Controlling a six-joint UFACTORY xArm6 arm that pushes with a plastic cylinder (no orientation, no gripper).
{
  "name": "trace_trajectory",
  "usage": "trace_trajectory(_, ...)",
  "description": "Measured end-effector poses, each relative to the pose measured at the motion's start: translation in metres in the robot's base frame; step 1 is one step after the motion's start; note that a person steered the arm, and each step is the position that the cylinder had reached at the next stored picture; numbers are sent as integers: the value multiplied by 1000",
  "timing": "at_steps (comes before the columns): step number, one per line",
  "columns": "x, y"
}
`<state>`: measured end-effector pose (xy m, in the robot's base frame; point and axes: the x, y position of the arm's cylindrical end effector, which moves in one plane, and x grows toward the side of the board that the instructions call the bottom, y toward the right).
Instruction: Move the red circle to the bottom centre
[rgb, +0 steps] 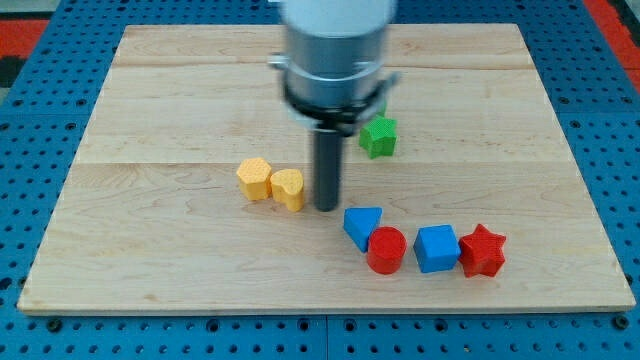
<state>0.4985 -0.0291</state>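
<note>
The red circle (386, 250) sat touching the blue triangle (362, 225), my tip (327, 207), a bare rod without jaws, just upper-left; circling round its right side seemed wise.

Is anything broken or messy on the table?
Nothing looks broken or spilled. The blocks all sit flat on the board. My tip is just right of the yellow heart, up-left of the blue triangle and red circle.
</note>
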Motion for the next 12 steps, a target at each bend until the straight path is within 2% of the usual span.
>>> trace_trajectory(1,-5,-26)
trace_trajectory(3,-53,-69)
trace_trajectory(4,-55,-67)
trace_trajectory(7,-33,225)
trace_trajectory(8,29,265)
trace_trajectory(9,106,256)
trace_trajectory(10,118,205)
trace_trajectory(11,102,165)
trace_trajectory(12,87,156)
